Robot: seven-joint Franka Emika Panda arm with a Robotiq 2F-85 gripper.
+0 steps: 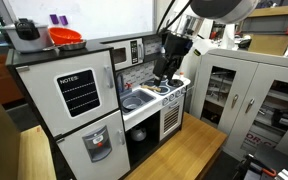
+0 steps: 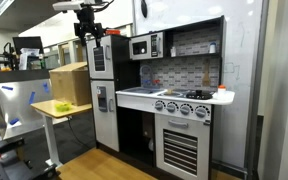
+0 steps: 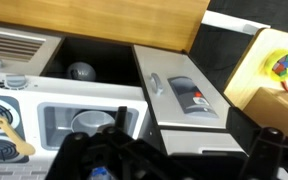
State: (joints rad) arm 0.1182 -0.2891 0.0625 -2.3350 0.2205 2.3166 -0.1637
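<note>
The toy kitchen stands on a wooden floor (image 2: 94, 160) in a lab room, with a whiteboard (image 1: 94, 15) behind it and white glass-door cabinets (image 1: 234, 90) to one side. The gripper (image 1: 167, 62) hangs in front of the upper fridge door with its fingers spread wide and nothing between them.

The fridge is nearest to it. The sink (image 1: 134, 101) is set in the middle of the counter, between the fridge (image 1: 84, 110) at one end and the stove (image 1: 171, 92) at the other. In the wrist view a grey round bowl (image 3: 84, 122) lies in the sink and a wooden spoon (image 3: 9, 138) rests on a burner.

A microwave (image 2: 144, 45) sits above the counter's back edge. An orange bowl (image 1: 66, 38) and a grey pot (image 1: 26, 33) stand on top of the fridge. Right beside the fridge, a cardboard box (image 2: 69, 82) sits on a light wooden table (image 2: 59, 108).
</note>
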